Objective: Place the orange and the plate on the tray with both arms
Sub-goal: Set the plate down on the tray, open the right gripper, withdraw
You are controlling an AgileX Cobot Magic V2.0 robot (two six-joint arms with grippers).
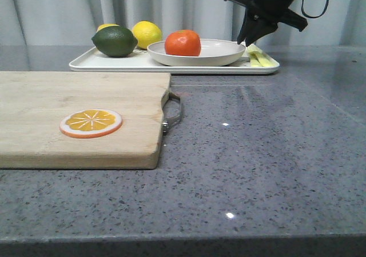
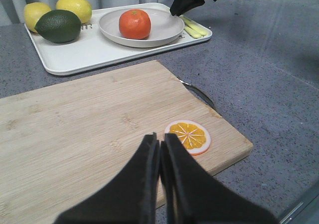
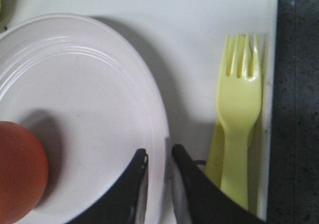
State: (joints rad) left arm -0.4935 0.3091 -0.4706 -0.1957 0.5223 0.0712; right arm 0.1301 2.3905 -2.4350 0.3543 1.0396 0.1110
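The orange sits on the off-white plate, which rests on the white tray at the back of the table. My right gripper comes down at the plate's right rim. In the right wrist view its jaws straddle the plate's rim, not yet closed on it, with the orange at the edge. My left gripper is shut and empty, hovering over the wooden board; the orange, plate and tray lie far beyond it.
A wooden cutting board with a flat orange slice fills the front left. A green lime and yellow lemons sit on the tray's left. A yellow-green fork lies on the tray beside the plate.
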